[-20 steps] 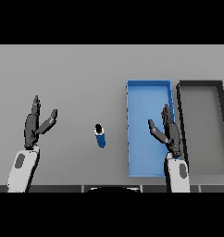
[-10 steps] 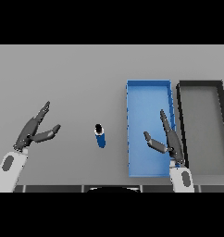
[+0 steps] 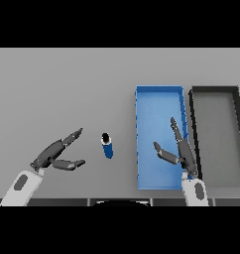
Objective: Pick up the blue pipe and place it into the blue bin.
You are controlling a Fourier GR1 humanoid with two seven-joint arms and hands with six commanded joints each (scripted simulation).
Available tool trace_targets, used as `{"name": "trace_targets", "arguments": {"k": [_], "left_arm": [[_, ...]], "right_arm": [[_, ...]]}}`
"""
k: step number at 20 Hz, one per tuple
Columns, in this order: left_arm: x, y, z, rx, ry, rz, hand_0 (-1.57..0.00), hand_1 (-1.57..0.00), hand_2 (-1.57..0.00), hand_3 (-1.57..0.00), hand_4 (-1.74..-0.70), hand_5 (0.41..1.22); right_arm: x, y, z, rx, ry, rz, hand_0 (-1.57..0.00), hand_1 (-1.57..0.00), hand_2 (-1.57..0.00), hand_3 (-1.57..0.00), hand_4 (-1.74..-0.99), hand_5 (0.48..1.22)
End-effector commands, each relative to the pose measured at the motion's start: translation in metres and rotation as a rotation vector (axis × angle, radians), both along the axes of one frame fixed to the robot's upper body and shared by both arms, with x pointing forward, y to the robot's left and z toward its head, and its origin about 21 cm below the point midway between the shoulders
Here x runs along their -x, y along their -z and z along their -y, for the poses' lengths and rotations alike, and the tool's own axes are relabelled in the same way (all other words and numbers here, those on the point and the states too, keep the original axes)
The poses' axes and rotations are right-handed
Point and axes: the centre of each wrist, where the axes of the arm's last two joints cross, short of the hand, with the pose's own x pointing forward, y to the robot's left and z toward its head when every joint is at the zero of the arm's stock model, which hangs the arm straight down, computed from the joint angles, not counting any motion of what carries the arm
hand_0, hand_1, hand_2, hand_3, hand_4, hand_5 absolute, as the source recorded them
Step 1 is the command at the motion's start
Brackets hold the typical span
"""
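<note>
No brand, label or writing could be read on anything in the head view. The blue pipe (image 3: 107, 146) was a short, smooth cylinder with a dark open end, standing upright on the plain grey counter (image 3: 67, 89) and touched by neither hand. The left hand (image 3: 56, 154) was just to the pipe's left, its dark fingers straight and its thumb spread apart from them, holding nothing. The blue bin (image 3: 159, 94) was a long rectangular tray with thin raised walls, to the right of the pipe and apart from it. The right hand (image 3: 179, 151) was over the bin's near right part, fingers extended and thumb spread, gripping nothing. A dark bin (image 3: 213, 90) of like shape sat just beside the blue one.
</note>
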Motion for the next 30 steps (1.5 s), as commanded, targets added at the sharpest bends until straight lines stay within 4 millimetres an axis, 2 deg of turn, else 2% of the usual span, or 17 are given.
{"name": "trace_targets", "arguments": {"k": [1, 4, 10, 13, 15, 17, 21, 23, 24, 26, 27, 28, 30], "left_arm": [[0.001, -0.001, 0.007, 0.002, 0.018, 0.015, 0.0, 0.0, 0.0, 0.0, -1.17, 0.49], [0.002, 0.01, 0.028, -0.024, 0.043, 0.019, 0.0, 0.0, 0.0, 0.0, -1.18, 0.469], [-0.005, 0.029, 0.059, 0.006, 0.061, -0.006, 0.0, 0.0, 0.0, 0.0, -1.21, 0.468], [-0.013, 0.041, 0.076, 0.02, 0.07, -0.049, 0.0, 0.0, 0.0, 0.0, -1.19, 0.469], [-0.018, 0.045, 0.088, 0.015, 0.084, -0.045, 0.0, 0.0, 0.0, 0.0, -1.17, 0.464], [-0.022, 0.05, 0.098, -0.009, 0.104, -0.028, 0.0, 0.0, 0.0, 0.0, -1.14, 0.459], [-0.034, 0.058, 0.114, 0.072, 0.122, -0.039, 0.0, 0.0, 0.0, 0.0, -1.19, 0.513], [-0.036, 0.058, 0.117, 0.114, 0.115, -0.027, 0.0, 0.0, -0.04, -0.01, -1.24, 0.558], [-0.035, 0.061, 0.121, 0.123, 0.105, -0.038, 0.0, -0.04, -0.11, -0.04, -1.27, 0.585], [-0.035, 0.059, 0.13, 0.148, 0.096, -0.033, -0.1, -0.26, -0.36, -0.22, -1.32, 0.651], [-0.035, 0.063, 0.133, 0.17, 0.086, -0.063, -0.29, -0.46, -0.54, -0.49, -1.34, 0.765], [-0.033, 0.064, 0.138, 0.183, 0.077, -0.077, -0.5, -0.68, -0.73, -0.7, -1.42, 0.856], [-0.03, 0.063, 0.138, 0.172, 0.099, -0.054, -0.89, -1.0, -1.03, -1.01, -1.53, 0.988]], "right_arm": [[0.0, 0.0, 0.0, 0.001, 0.007, -0.006, 0.0, 0.0, 0.0, 0.0, -1.211, 0.613], [0.003, 0.001, -0.008, -0.008, 0.003, -0.011, 0.0, 0.0, 0.0, 0.0, -1.221, 0.618], [0.004, -0.001, -0.007, -0.006, 0.02, -0.01, 0.0, 0.0, 0.0, 0.0, -1.229, 0.622], [0.009, -0.002, -0.006, -0.013, 0.017, 0.002, 0.0, 0.0, 0.0, 0.0, -1.218, 0.612], [0.01, -0.001, 0.001, -0.004, 0.026, -0.008, 0.0, 0.0, 0.0, 0.0, -1.208, 0.608], [0.008, -0.003, -0.001, -0.012, 0.022, -0.011, 0.0, 0.0, 0.0, 0.0, -1.204, 0.607], [0.01, 0.0, -0.002, -0.026, 0.022, -0.016, 0.0, 0.0, 0.0, 0.0, -1.207, 0.607], [0.007, -0.003, 0.004, -0.022, 0.031, -0.02, 0.0, 0.0, 0.0, 0.0, -1.204, 0.605], [0.008, 0.0, 0.005, -0.006, 0.034, -0.023, 0.0, 0.0, 0.0, 0.0, -1.196, 0.603], [0.01, -0.003, 0.002, -0.02, 0.026, -0.012, 0.0, 0.0, 0.0, 0.0, -1.198, 0.605], [0.01, -0.002, 0.001, -0.02, 0.029, -0.014, 0.0, 0.0, 0.0, 0.0, -1.199, 0.605], [0.008, -0.003, 0.001, -0.015, 0.035, -0.02, 0.0, 0.0, 0.0, 0.0, -1.196, 0.604], [0.009, -0.002, 0.006, -0.026, 0.033, -0.019, 0.0, 0.0, 0.0, 0.0, -1.195, 0.604]]}}
